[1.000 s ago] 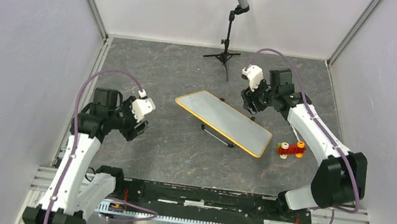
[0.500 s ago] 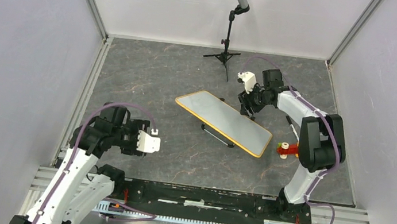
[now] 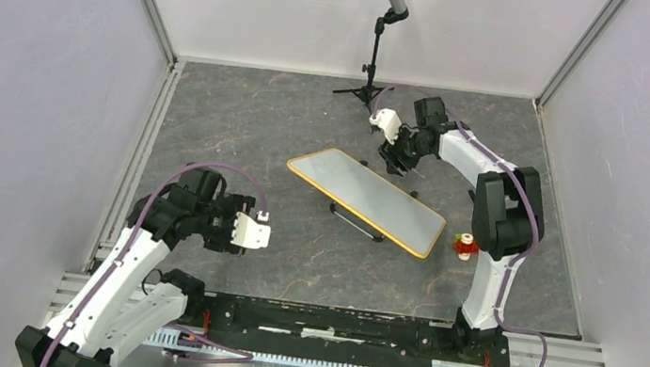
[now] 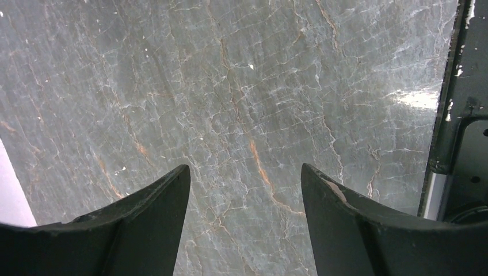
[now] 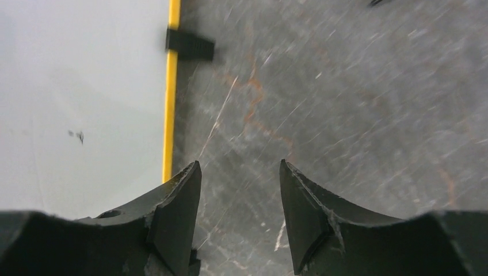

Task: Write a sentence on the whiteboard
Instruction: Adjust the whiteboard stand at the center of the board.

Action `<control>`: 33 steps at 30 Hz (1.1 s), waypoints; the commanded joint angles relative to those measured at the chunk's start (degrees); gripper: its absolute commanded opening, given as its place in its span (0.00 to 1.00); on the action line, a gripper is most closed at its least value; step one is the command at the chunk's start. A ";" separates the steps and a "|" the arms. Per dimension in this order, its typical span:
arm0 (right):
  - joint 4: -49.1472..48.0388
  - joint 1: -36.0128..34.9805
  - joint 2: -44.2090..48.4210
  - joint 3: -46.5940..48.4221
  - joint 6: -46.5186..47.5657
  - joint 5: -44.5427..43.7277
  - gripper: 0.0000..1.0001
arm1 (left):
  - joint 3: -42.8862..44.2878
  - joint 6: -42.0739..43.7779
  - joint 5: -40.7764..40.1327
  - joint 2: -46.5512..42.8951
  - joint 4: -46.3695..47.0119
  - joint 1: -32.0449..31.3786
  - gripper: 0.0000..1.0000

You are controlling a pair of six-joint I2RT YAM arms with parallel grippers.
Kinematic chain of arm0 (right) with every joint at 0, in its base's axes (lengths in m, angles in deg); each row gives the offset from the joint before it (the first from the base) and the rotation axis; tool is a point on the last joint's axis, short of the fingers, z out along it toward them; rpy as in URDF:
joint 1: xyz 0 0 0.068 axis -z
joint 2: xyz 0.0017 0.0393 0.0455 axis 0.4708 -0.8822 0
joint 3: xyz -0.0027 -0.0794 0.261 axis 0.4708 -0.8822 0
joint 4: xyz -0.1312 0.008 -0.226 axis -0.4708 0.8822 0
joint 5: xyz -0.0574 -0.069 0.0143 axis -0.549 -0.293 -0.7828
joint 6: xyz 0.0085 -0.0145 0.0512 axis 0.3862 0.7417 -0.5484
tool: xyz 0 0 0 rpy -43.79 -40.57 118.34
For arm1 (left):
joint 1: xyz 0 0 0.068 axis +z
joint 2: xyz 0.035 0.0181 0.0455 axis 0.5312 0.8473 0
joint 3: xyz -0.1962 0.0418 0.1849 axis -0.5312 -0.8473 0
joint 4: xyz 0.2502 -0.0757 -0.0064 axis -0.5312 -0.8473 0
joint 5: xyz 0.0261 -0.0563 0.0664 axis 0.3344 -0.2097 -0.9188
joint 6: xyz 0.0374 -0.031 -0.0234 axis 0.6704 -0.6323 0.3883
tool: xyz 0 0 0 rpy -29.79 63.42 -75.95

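Observation:
The whiteboard (image 3: 365, 198) lies flat in mid-table, white with an orange rim. Its face looks blank in the top view. In the right wrist view the whiteboard (image 5: 80, 103) carries only a tiny dark speck (image 5: 76, 135); the sentence is out of view. My right gripper (image 3: 393, 159) hovers open at the board's far right edge. In its own view the right gripper (image 5: 239, 163) is empty, over bare table beside the yellow rim (image 5: 170, 86) and a black clip (image 5: 190, 45). My left gripper (image 3: 233, 240) is open and empty left of the board. The left wrist view shows the left gripper (image 4: 244, 167) over bare stone.
A thin silver rod with black ends (image 3: 356, 223) lies along the board's near edge. A small red-and-orange toy (image 3: 462, 244) peeks out behind the right arm. A black tripod stand (image 3: 371, 80) stands at the back. The black base rail (image 4: 460, 115) is close to the left gripper.
The left arm swung down and toward the near edge, its gripper now pointing at the table. The right gripper came down by the board's far edge.

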 commanded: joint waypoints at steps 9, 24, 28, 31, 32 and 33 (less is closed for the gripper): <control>7.13 1.24 8.01 -16.22 8.07 -0.71 0.45 | 2.29 -5.68 -1.41 1.52 4.76 -2.87 0.77; 6.95 -1.77 23.87 -34.24 13.49 4.57 0.48 | 7.88 -33.90 1.77 3.81 14.75 -2.69 0.78; 5.36 -1.10 27.31 -31.71 17.68 2.49 0.51 | 10.54 -39.72 1.92 4.19 13.82 -2.42 0.84; 4.42 0.16 27.85 -29.42 24.23 2.69 0.54 | 12.33 -43.55 1.14 4.61 13.00 -1.52 0.87; 3.70 0.19 27.80 -28.98 26.33 2.75 0.54 | 12.84 -44.63 1.21 4.78 13.04 -0.84 0.88; 2.81 0.27 27.71 -28.76 28.53 3.12 0.54 | 13.37 -45.89 1.45 4.97 13.03 -0.23 0.88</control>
